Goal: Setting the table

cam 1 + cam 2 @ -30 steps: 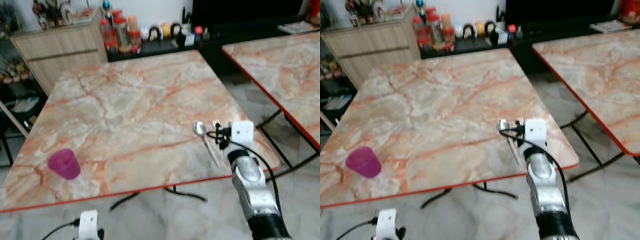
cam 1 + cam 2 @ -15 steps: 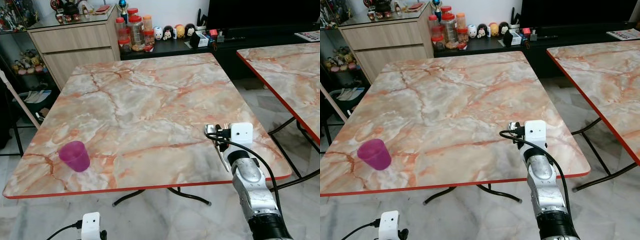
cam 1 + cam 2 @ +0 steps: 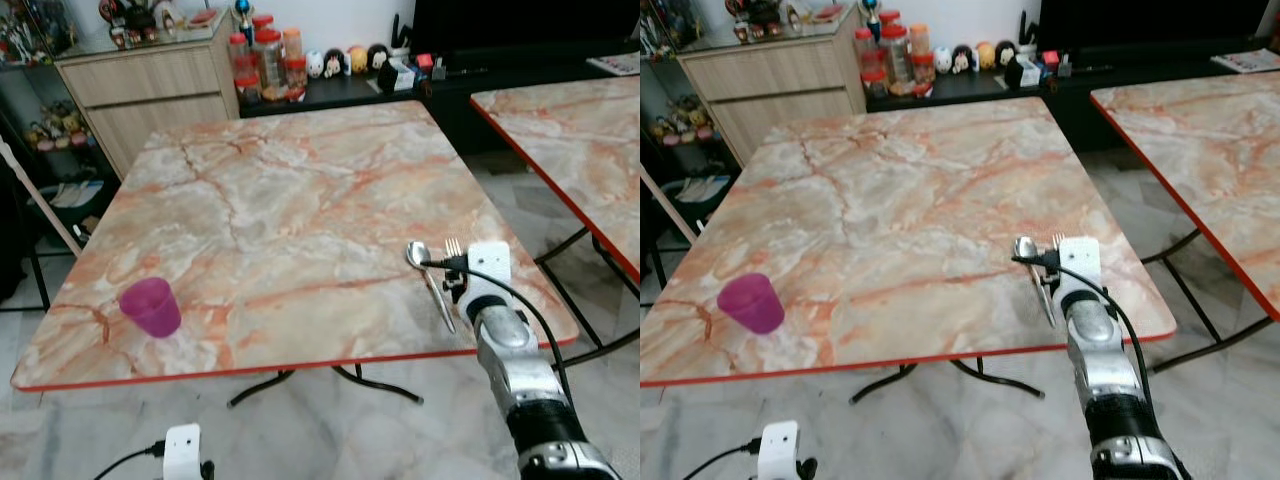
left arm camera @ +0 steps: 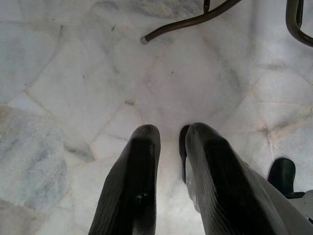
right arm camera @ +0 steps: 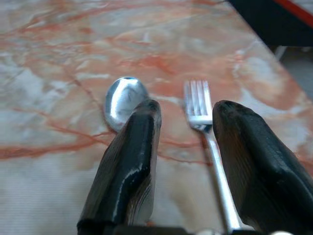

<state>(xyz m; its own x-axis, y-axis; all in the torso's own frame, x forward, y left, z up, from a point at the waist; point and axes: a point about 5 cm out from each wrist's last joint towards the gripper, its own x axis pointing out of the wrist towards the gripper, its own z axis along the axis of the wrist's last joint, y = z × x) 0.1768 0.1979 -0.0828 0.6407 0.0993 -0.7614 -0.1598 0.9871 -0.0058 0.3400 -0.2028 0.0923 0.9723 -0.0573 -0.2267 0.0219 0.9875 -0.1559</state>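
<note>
Where right pincer (image 5: 183,115) gapes, fork (image 5: 208,132) between

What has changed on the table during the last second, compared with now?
Little has changed on the table; mostly the camera shifted. The right gripper still hovers open over the fork, not gripping it. The spoon and purple cup lie where they were. The left gripper hangs idle above the floor.

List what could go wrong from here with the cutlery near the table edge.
The spoon and fork lie close together, so the open right gripper, straddling the fork, might nudge the spoon. Both sit near the table edge and could be knocked to the floor.
</note>
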